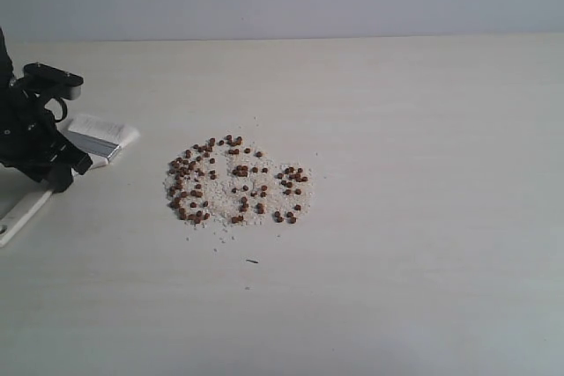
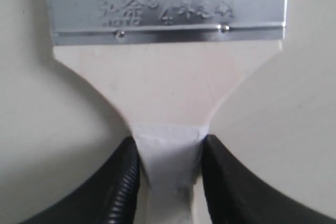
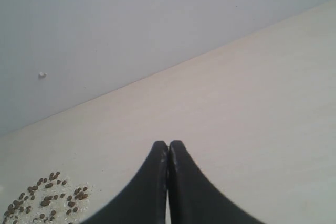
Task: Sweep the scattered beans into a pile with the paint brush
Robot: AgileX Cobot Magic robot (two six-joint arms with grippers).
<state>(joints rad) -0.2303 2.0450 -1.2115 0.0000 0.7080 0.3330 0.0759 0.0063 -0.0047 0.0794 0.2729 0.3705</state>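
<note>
We judge the sweep not yet begun: our left gripper (image 2: 169, 182) pinches the taped neck of the brush (image 1: 104, 140), which lies well left of the beans (image 1: 236, 191). They are loosely spread, no tight pile. Our right gripper (image 3: 168, 150), jaws pressed together, idles apart from the beans.

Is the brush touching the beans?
No, the brush lies to the left of the beans, with a clear gap between them.
</note>
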